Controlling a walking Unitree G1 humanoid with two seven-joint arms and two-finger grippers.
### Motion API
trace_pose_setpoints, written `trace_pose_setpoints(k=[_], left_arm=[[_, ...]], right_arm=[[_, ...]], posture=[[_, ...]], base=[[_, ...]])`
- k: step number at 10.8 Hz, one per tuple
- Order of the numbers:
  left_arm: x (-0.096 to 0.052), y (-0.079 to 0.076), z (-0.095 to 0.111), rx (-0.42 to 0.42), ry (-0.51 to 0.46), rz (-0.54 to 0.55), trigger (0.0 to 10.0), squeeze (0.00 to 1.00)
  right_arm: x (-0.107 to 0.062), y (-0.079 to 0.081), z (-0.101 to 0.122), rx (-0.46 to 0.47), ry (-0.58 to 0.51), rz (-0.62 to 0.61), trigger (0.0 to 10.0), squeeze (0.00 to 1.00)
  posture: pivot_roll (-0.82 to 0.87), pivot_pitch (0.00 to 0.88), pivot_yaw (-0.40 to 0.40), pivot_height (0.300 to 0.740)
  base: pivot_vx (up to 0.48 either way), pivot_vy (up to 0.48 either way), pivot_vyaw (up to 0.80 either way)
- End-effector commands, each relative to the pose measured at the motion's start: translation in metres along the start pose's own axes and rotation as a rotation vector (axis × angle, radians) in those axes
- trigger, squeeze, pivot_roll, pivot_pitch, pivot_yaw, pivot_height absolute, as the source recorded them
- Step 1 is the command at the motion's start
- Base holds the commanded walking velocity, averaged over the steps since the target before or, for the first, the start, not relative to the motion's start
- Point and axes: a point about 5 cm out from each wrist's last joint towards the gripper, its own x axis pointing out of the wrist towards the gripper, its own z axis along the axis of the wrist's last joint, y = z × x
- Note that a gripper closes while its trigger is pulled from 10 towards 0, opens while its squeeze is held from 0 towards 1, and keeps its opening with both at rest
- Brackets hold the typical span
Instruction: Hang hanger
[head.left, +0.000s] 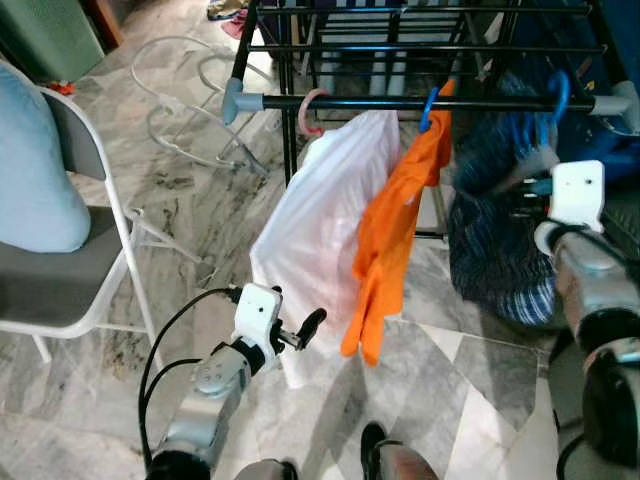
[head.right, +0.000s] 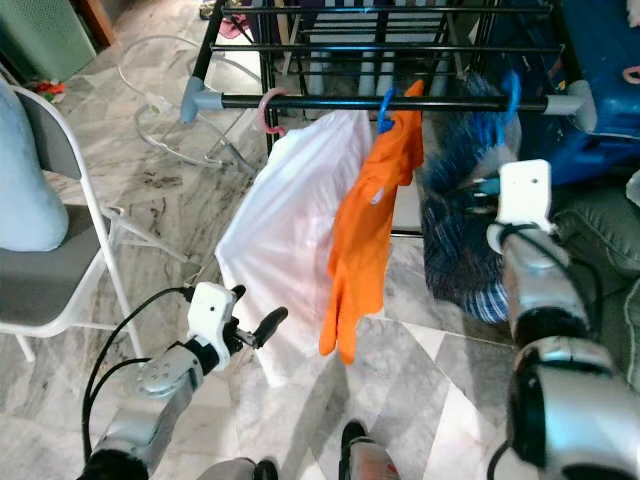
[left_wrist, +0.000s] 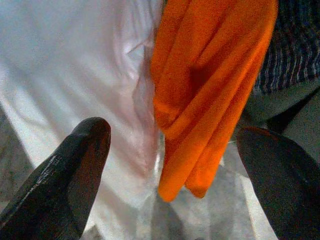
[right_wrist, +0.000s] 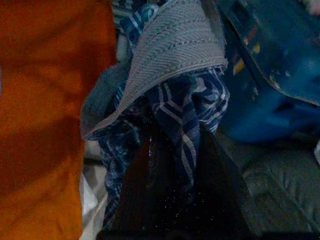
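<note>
A black rack bar (head.left: 400, 102) carries three hangers. A pink hook (head.left: 312, 110) holds a white garment (head.left: 315, 240). A blue hook (head.left: 430, 105) holds an orange garment (head.left: 400, 220). A third blue hook (head.left: 558, 95) sits over the bar with blue plaid shorts (head.left: 490, 240) on it. My right gripper (head.left: 525, 192) is raised at the shorts' waistband, and in the right wrist view its fingers (right_wrist: 165, 190) are shut on the plaid cloth (right_wrist: 190, 115). My left gripper (head.left: 305, 330) stands open low in front of the white garment, holding nothing.
A white folding chair (head.left: 110, 200) with a light blue cushion (head.left: 30, 170) stands at the left. A white wire frame (head.left: 180, 90) lies on the marble floor behind it. A blue container (head.right: 600, 90) sits at the far right. More rack bars (head.left: 400, 45) run behind.
</note>
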Motion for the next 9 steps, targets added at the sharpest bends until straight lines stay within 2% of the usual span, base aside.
trace_pose_setpoints(k=[1,2,3,4,5,6,7,8,9], left_arm=[[-0.001,0.002,-0.005,0.008,0.019,0.014,10.0,0.0],[0.004,0.001,-0.003,0.015,0.016,0.006,10.0,0.0],[0.007,0.0,-0.003,0.02,0.016,0.001,10.0,0.0],[0.01,-0.001,-0.002,0.023,0.015,0.001,10.0,0.0],[0.012,-0.002,-0.004,0.021,0.011,0.013,10.0,0.0],[0.012,-0.003,-0.006,0.01,0.006,0.015,10.0,0.0],[0.01,-0.001,-0.011,0.015,0.012,0.044,10.0,0.0],[0.008,0.0,-0.017,0.009,0.024,0.065,10.0,0.0],[0.008,0.003,-0.018,0.01,0.024,0.091,10.0,0.0]], right_arm=[[-0.002,0.002,0.005,-0.002,-0.06,0.0,2.4,0.0],[-0.007,0.005,0.006,0.007,-0.118,-0.01,2.5,0.0],[-0.016,0.009,0.003,0.029,-0.163,-0.021,10.0,0.0],[-0.024,0.013,-0.002,0.035,-0.18,-0.026,10.0,0.0],[-0.041,0.02,-0.02,0.052,-0.159,-0.049,10.0,0.0],[-0.051,0.025,-0.025,-0.03,-0.174,-0.042,10.0,0.0],[-0.066,0.03,-0.034,-0.028,-0.165,-0.071,10.0,0.0],[-0.081,0.033,-0.046,0.017,-0.131,-0.116,10.0,0.0],[-0.088,0.041,-0.053,0.014,-0.11,-0.111,10.0,0.0]], posture=[[-0.08,0.15,0.099,0.74],[-0.09,0.136,0.1,0.74],[-0.11,0.119,0.099,0.74],[-0.11,0.115,0.096,0.74],[-0.12,0.11,0.089,0.74],[-0.12,0.107,0.083,0.74],[-0.13,0.112,0.076,0.74],[-0.13,0.115,0.065,0.74],[-0.13,0.113,0.058,0.74]], base=[[0.0,0.0,0.0],[0.0,0.0,0.0],[0.0,0.0,0.0],[0.0,0.0,0.0],[0.0,0.0,0.0],[0.0,0.0,0.0],[0.0,0.0,0.0],[0.0,0.0,0.0],[0.0,0.0,0.0]])
